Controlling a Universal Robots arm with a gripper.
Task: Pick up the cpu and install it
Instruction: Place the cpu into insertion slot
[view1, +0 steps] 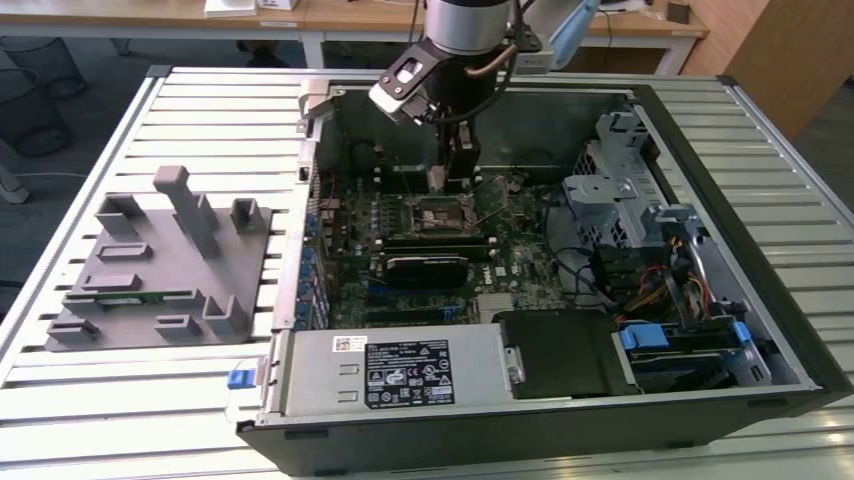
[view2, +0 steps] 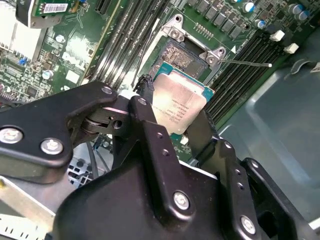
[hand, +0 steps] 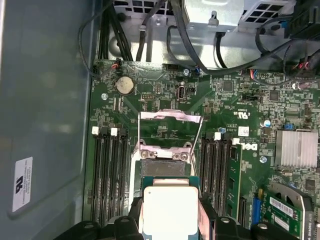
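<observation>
Grey holder (view1: 134, 270) sits on the worktop (view1: 107, 400), at the exterior view's left. I'm inside the open computer case (view1: 694, 130), jaws pinching the cpu (view2: 177, 107) by its edges, level over the open socket (hand: 162, 162), I'd say to line it up squarely.

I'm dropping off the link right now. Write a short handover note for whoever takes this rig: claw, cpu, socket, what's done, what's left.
Claw: shut on the cpu, gripping it by opposite edges, with the metal top facing the wrist cameras.
Position: inside the open computer case, with the cpu held close to the motherboard's open socket but not in it. The socket's retention frame is raised.
Done: the cpu is picked up and at the socket.
Left: the cpu is not seated, and the socket contacts are bare.
</observation>
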